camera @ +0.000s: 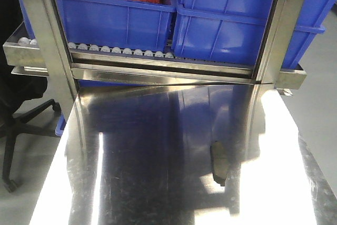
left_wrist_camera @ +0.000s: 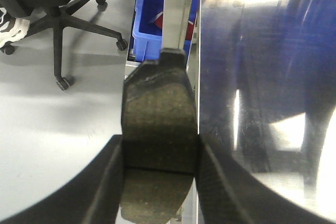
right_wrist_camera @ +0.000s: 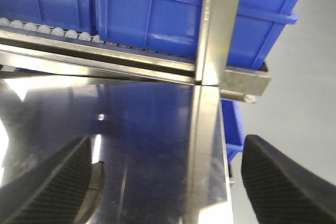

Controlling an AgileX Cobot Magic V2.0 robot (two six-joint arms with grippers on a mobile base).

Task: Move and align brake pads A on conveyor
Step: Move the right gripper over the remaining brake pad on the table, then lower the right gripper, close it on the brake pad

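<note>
You have one brake pad [left_wrist_camera: 157, 108] clamped across its width between the left fingers [left_wrist_camera: 107, 182]. Its rough grey-brown friction face is turned up to the wrist camera. The central groove crosses the face right at the grip line. Its long axis runs straight away from that camera, and the far end only overlaps the foot of a steel post [left_wrist_camera: 176, 9] in the view. In that view it hangs in front of the left edge of the counter [left_wrist_camera: 262, 77], with grey floor [left_wrist_camera: 63, 129] on its other side. It is held up in the air and rests on nothing.

A second brake pad [camera: 218, 162] lies flat on the shiny counter, right of the middle in the front view and apart from both arms. Its long axis points roughly toward the roller rack [camera: 158, 69], leaning slightly left at the far end. Glare and reflections blur its face, so no groove can be made out.

The right fingers [right_wrist_camera: 52, 182] are spread wide above the counter's right edge, with nothing between them. A dark shape beside the left one is cut off and cannot be named.

Blue bins [camera: 121, 19] fill the rack, and an office chair [left_wrist_camera: 58, 19] stands on the floor to the left.
</note>
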